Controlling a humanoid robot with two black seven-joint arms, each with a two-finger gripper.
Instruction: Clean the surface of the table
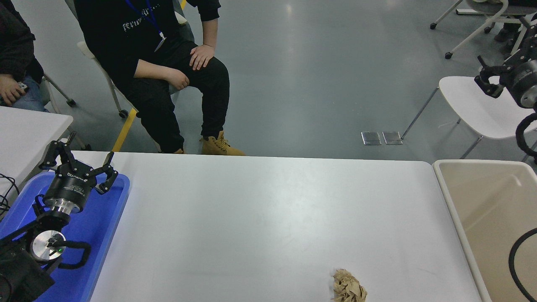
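The white table surface (260, 201) fills the middle of the head view. A crumpled ball of brown paper (348, 287) lies on it near the front edge, right of centre. My right gripper (498, 68) hangs high at the right edge, beyond the table's far right corner and far from the paper. Its fingers are spread open and empty. My left gripper (80, 162) is parked at the lower left over the blue tray (105, 226), open and empty.
A beige bin (482, 209) stands against the table's right end, with my right arm's black cable (517, 256) looping over it. A white chair (474, 105) stands behind it. One person sits beyond the far edge (168, 63). Another person's hand (10, 90) shows at left, above a smaller white tabletop (25, 134).
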